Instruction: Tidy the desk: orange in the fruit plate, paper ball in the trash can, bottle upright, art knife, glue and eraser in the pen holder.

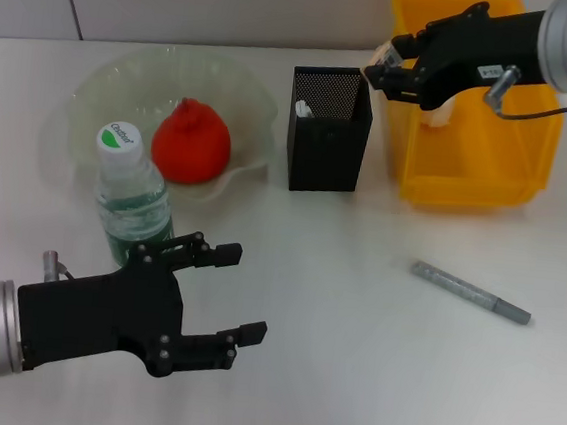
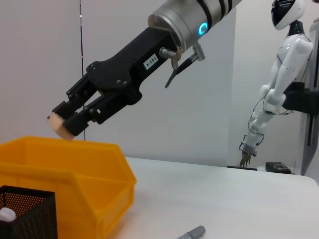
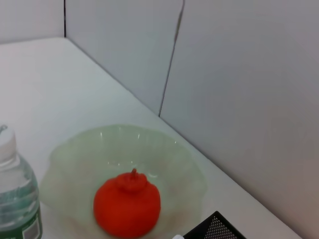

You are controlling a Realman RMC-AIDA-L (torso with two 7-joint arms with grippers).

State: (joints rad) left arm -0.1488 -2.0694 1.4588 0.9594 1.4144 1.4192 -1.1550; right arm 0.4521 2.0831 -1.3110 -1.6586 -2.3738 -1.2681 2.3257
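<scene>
1. One orange (image 1: 191, 142) lies in the one fruit plate (image 1: 99, 89); one bottle (image 1: 130, 196) stands upright beside it.
2. Right gripper (image 1: 386, 70), fingers clamped on one eraser (image 2: 62, 127), hangs between pen holder (image 1: 329, 129) and trash can (image 1: 470, 150).
3. Left gripper (image 1: 238, 294), fingers apart, hovers near the bottle; one grey pen (image 1: 471, 292) lies on the table (image 1: 353, 330).

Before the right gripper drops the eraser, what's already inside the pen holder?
In the pen holder, a small white object shows near one inner corner. The lower interior is hidden by the mesh walls. The right gripper holds the eraser above the trash can, beside the holder.
</scene>
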